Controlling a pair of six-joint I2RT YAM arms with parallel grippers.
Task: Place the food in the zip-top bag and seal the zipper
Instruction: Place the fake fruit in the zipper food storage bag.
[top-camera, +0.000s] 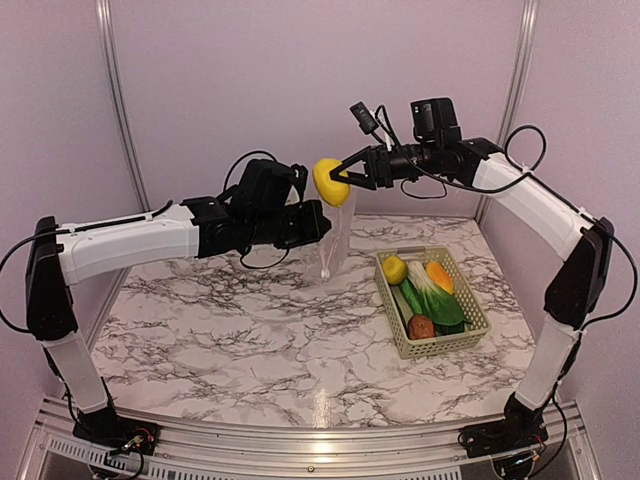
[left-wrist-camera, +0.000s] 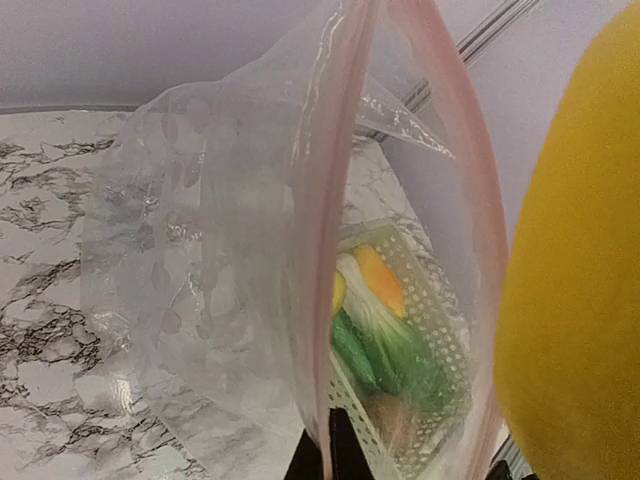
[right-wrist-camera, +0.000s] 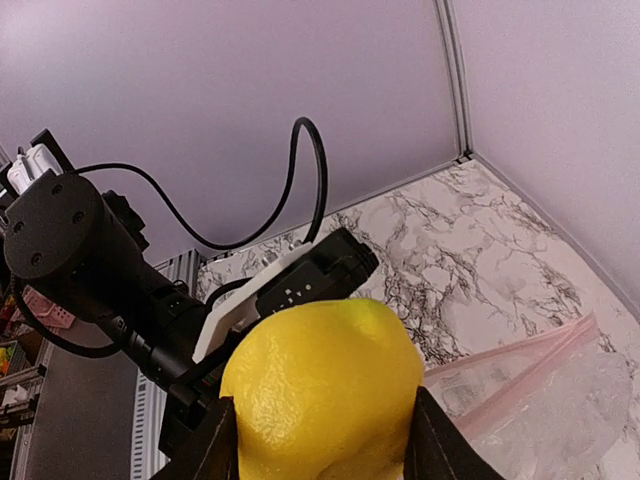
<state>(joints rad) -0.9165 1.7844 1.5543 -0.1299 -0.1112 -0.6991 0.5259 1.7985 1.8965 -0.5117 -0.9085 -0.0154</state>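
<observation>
The right gripper (top-camera: 345, 178) clasps a yellow toy lemon (top-camera: 329, 180) just above the mouth of the zip-top bag (top-camera: 338, 245). The left gripper (top-camera: 322, 222), clenched on the bag's rim, hangs it over the far middle of the table (top-camera: 220, 330). Loading appears under way. The next move calls for lowering the lemon inside and letting go. The other food (top-camera: 432, 298) lies in the green basket (top-camera: 440, 346) at right.

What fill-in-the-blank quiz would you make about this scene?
1. The round fruit in the right gripper is coloured ___.
2. The left gripper holds the zip-top bag up by its ___ edge.
3. In the basket, the potato-like lump is ___.
Missing words: yellow; top; brown.
</observation>
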